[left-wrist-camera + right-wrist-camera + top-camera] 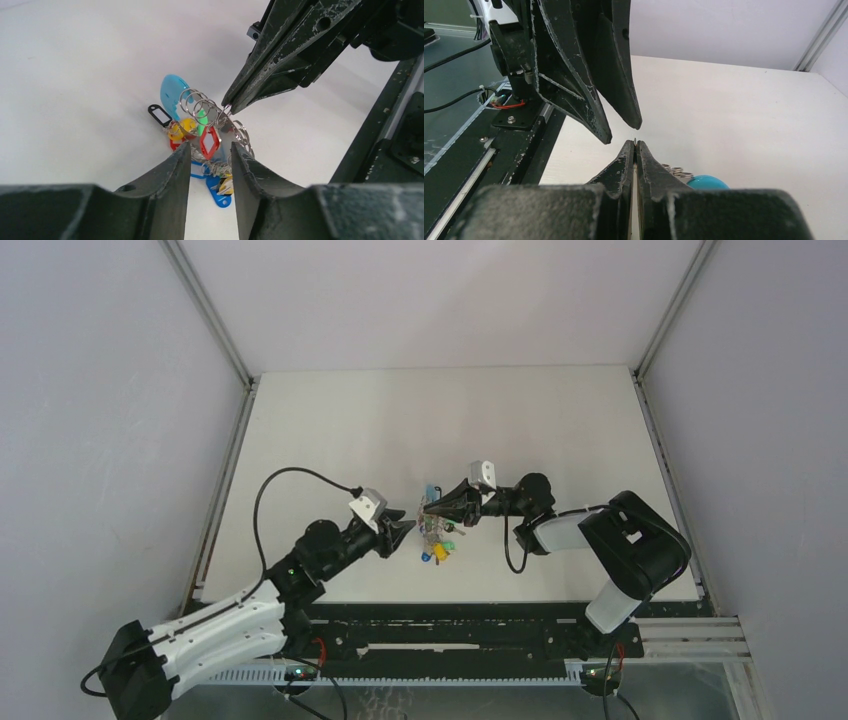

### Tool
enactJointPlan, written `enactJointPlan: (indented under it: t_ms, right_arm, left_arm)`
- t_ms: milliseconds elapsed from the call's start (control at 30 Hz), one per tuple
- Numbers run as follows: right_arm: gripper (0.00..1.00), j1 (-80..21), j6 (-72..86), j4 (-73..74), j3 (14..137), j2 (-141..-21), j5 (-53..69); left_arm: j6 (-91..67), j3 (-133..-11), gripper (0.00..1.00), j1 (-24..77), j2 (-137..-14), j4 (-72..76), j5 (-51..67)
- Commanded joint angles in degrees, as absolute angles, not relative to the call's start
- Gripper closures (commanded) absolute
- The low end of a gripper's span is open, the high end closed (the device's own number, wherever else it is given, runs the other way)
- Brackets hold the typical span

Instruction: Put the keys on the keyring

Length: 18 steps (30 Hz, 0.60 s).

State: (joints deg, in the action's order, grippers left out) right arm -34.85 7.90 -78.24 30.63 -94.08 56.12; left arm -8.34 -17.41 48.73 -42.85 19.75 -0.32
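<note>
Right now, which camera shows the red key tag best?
Left wrist view: the red tag shows plainly, unblocked. From above, the bunch is a tiny colourful speck; the right wrist view hides it behind its own fingers.

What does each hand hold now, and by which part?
The right hand pinches the keyring by a metal loop; the left hand is open and holds nothing.

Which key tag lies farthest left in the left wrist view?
The black tag, white inside; the red tag, yellow tag and blue tag sit further right.

Top looks down; close wrist views share keyring (437, 532)
</note>
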Motion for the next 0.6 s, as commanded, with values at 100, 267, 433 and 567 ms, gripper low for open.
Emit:
enactJointPlan:
  t_ms: [100,267,433,567]
  right_arm:
    - [1.00,-34.6,8.3,-81.9,30.7,-92.8,58.3]
    - [1.00,-34.6,8.0,-81.9,30.5,-92.5,60.2]
    - [1.00,-34.5,7.9,-81.8,30.4,-92.3,61.1]
    - [1.00,-34.4,7.9,-81.8,30.4,-92.2,61.4]
  left_arm:
    - [1.0,-22.9,0.67,47.9,-42.9,12.8,3.6]
    - [5.6,-28.8,0.67,45.4,-44.9,5.9,12.1]
    - [9.2,-33.2,0.65,42.8,-45.9,1.7,20.9]
    - [10.7,-35.5,0.64,42.0,-48.9,-0.5,26.3]
